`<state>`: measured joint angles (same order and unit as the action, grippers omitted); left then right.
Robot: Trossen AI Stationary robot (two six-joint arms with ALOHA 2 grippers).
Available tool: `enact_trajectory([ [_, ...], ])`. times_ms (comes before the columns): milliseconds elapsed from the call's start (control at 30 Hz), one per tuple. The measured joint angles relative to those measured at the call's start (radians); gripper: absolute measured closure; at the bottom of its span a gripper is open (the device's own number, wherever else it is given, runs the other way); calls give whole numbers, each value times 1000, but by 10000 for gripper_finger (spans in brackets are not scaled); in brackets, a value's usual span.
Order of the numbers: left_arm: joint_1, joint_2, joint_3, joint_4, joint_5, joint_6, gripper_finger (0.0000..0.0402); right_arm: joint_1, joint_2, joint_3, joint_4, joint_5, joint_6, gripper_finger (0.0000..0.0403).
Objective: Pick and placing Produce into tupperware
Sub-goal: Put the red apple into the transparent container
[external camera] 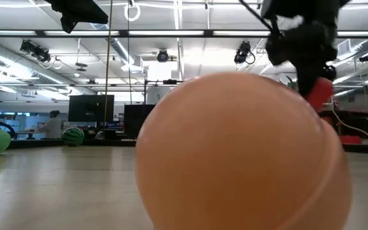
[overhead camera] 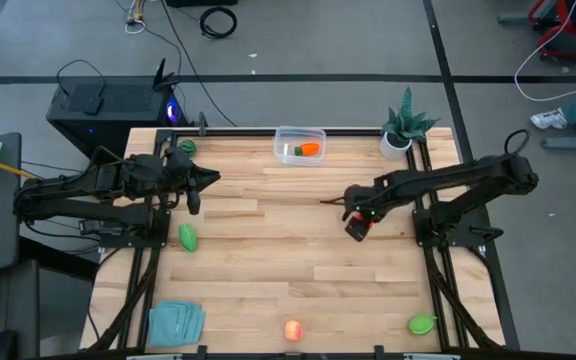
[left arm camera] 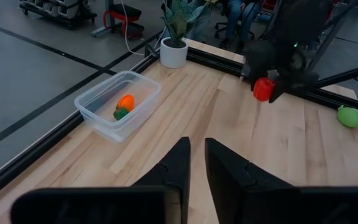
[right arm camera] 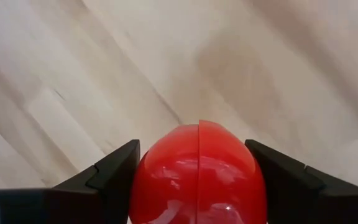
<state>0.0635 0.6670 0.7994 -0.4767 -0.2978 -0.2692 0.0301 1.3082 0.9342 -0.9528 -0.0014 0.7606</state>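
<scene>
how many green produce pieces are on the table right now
3: a dark green one at the far left edge, a light green one near the left arm's base, and one at the near right corner.

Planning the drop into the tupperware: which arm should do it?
The right one: its gripper holds the red piece above the table, the tupperware just beyond. The left gripper is empty.

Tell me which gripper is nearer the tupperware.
Right, narrowly. The right gripper, shut on the red piece, sits toward the table's middle from the tupperware. The left gripper waits slightly farther off on the other side.
</scene>
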Motion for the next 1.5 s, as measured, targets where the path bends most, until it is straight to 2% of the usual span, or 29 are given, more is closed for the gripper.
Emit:
enact_trajectory([
  [100, 0, 0, 0, 0, 0, 0, 342, -21, -1, 97, -30, 47, -27, 135],
  [267, 0, 0, 0, 0, 0, 0, 348, -97, 3, 231, -42, 65, -116, 131],
  [533, 0, 0, 0, 0, 0, 0, 345, -233, 57, 386, -41, 129, -280, 135],
  [933, 0, 0, 0, 1, 0, 0, 351, -400, 348, 673, -42, 128, -508, 134],
  [1167, 0, 0, 0, 1, 0, 0, 343, -476, 522, 825, -38, 124, -562, 128],
  [1500, 0, 0, 0, 1, 0, 0, 346, -539, 674, 868, -46, 97, -580, 127],
])
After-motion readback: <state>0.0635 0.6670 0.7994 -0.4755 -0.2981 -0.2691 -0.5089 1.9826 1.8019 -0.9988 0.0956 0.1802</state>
